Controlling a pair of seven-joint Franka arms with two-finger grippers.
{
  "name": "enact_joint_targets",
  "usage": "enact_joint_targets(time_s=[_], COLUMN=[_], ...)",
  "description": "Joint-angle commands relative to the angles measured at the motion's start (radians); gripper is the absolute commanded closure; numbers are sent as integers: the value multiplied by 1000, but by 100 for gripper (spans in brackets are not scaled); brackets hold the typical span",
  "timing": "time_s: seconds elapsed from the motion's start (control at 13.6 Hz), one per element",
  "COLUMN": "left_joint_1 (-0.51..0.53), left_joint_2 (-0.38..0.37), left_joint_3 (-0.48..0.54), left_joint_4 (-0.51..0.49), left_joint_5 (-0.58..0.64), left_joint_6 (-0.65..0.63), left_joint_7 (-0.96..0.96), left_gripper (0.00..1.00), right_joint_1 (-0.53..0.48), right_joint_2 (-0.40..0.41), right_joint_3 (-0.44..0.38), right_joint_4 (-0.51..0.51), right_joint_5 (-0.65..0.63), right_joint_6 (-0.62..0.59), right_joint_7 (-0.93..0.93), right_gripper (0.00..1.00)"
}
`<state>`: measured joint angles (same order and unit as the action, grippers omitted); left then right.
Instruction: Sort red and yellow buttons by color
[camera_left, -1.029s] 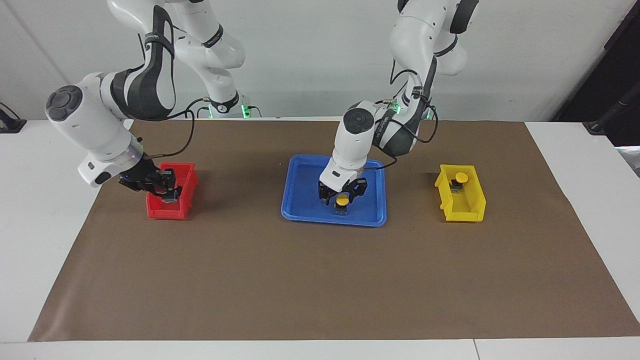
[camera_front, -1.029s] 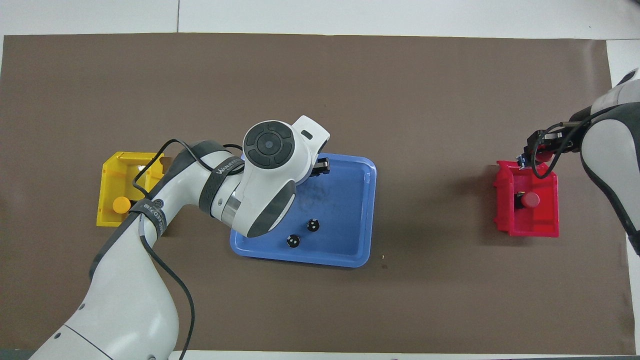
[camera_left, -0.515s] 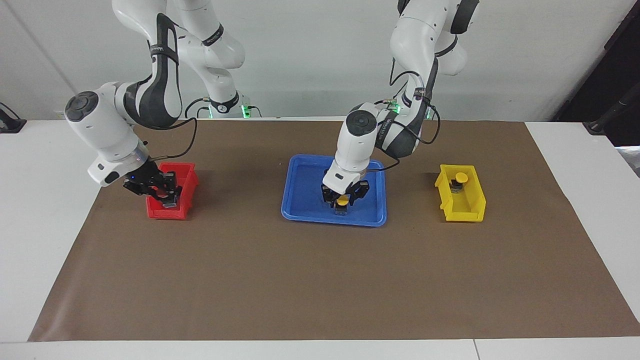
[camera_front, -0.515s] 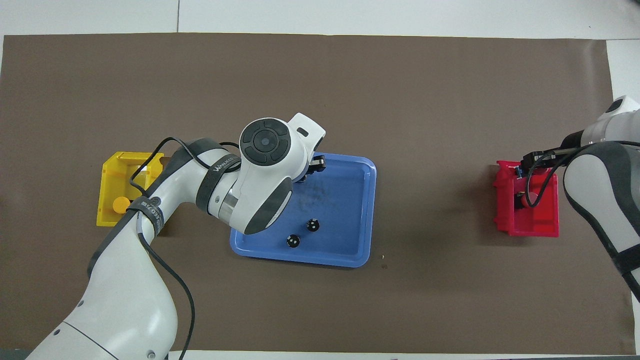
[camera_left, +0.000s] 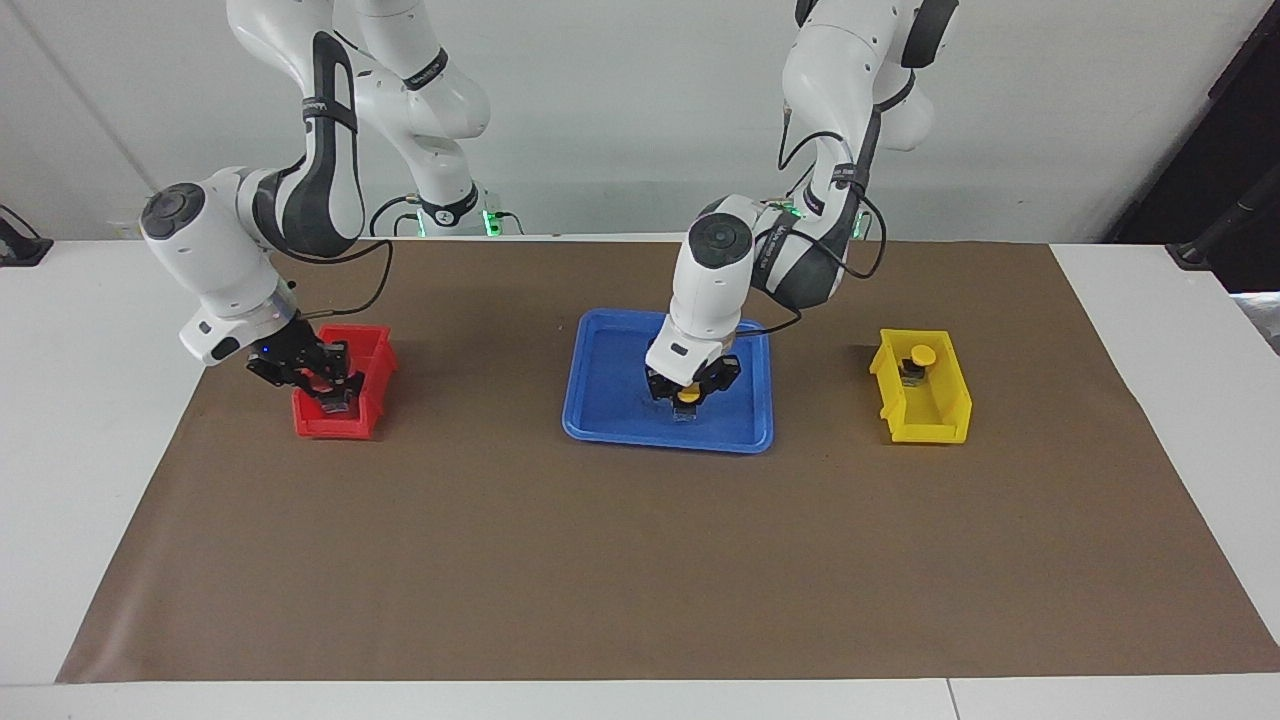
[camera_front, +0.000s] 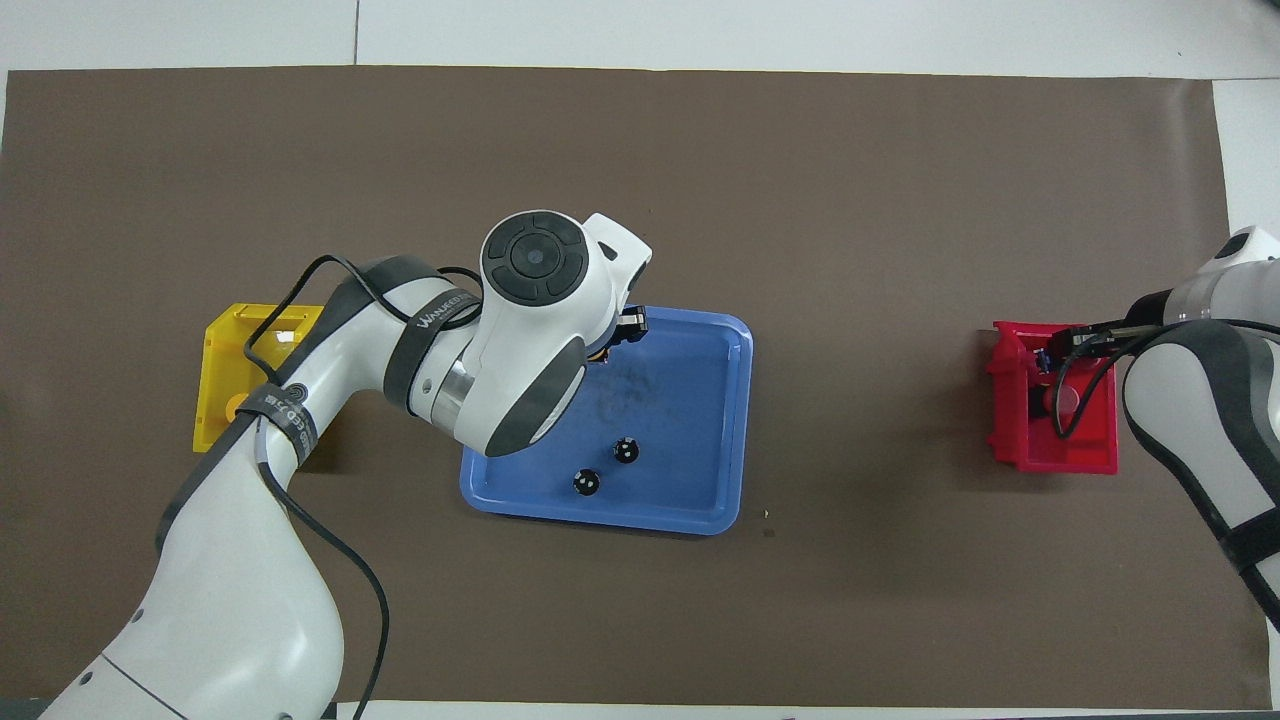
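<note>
Centre frame, on the flat blue plastic tray (camera_left: 610, 390), we're clamping our left gripper (camera_left: 689, 393) on a yellow-capped push button (camera_left: 688, 397); next we're lifting it toward the yellow plastic bin (camera_left: 945, 415). Frame-left, our right gripper (camera_left: 322, 381) is sitting pinched together in the red plastic bin (camera_left: 372, 385).

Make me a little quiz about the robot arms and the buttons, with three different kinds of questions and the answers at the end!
1. True or false: the left gripper is shut on a yellow button in the blue tray.
2. Which bin is the right gripper over? A) the yellow bin B) the red bin C) neither bin
3. Fill in: the yellow bin holds one button with a ____ cap.

Key
1. True: its fingertips have closed around the yellow cap.
2. B: it is over the red bin, shut on a red button.
3. Yellow.
</note>
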<state>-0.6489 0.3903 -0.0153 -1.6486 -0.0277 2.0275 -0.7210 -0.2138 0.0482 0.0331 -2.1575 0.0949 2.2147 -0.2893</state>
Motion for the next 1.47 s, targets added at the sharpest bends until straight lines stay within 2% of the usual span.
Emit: enact_joint_targets(time_s=[0.0, 0.07, 0.22, 0.29, 0.44, 0.59, 0.66, 0.81, 0.96, 1.03, 1.18, 1.4], left_joint_1=[-1, -1, 8, 35, 148, 251, 303, 356, 345, 342, 344, 356], left_joint_2=[-77, -115, -155, -175, -232, -258, -257, -261, -318, -324, -324, -324], left_joint_3=[75, 115, 196, 228, 236, 236, 236, 236, 236, 235, 235, 236], left_joint_4=[122, 124, 116, 89, -52, -130, -132, -158, -296, -334, -368, -391], left_joint_5=[19, 20, 17, 15, 15, 15, 15, 14, 14, 14, 14, 14], left_joint_6=[-226, -268, -372, -375, -231, -162, -158, -126, -6, 53, 88, 117], left_joint_7=[-3, 20, 211, 263, 389, 562, 630, 686, 680, 689, 696, 736], left_gripper=[98, 98, 98, 98, 98, 98, 98, 98, 98, 98, 98, 98], right_joint_1=[-13, -12, -10, -9, -9, -9, -9, -7, -7, -6, -6, -6], right_joint_2=[-27, -25, -28, -30, -31, -34, -34, -34, -34, -34, -31, -11], right_joint_3=[11, 11, 13, 13, 13, 13, 13, 13, 13, 13, 11, 11], right_joint_4=[-45, -50, -71, -79, -85, -99, -99, -99, -97, -94, -70, 39], right_joint_5=[16, 16, 16, 16, 16, 17, 17, 17, 17, 17, 16, 14], right_joint_6=[43, 52, 75, 85, 91, 98, 99, 99, 99, 92, 71, -56], right_joint_7=[-21, -21, -19, -19, -19, -19, -19, -19, -21, -21, -27, -28], right_gripper=[84, 84, 83, 83, 81, 77, 70, 47, 30, 29, 29, 29])
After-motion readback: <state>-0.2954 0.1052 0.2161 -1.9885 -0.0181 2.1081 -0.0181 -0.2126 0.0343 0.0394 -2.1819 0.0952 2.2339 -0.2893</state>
